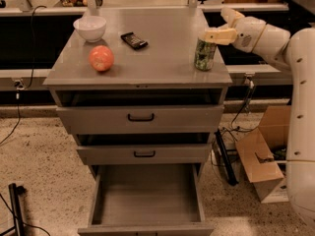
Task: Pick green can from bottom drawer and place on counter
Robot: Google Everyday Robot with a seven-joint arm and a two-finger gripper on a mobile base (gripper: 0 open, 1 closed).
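— Question: where was the green can (204, 54) when you looked?

— Upright on the counter (157, 65), near its front right corner, long axis straight up and down. To my eye the job was all but done.

— And the gripper?

— The gripper (217, 24) hung just above the can and a little to its right, the arm reaching in from that side. Its fingers (220, 35) were spread wide and held nothing. One lay level right over the silvery top, the other pointed up and back. Whether the lower one touched the lid, I couldn't tell.

— So what did the next move turn on?

— On the can sitting below and slightly left of those fingers, I'd say. A lift up and off to the right should clear it. A dip or a sweep leftward could tip it, and it stood close to the edge.

— Anything else about?

— The bottom drawer (147, 200) stood pulled out, nothing showing inside. A reddish fruit (101, 58), a black handset (134, 40) and a white bowl (89, 27) sat well apart from the can, over on the counter's left.
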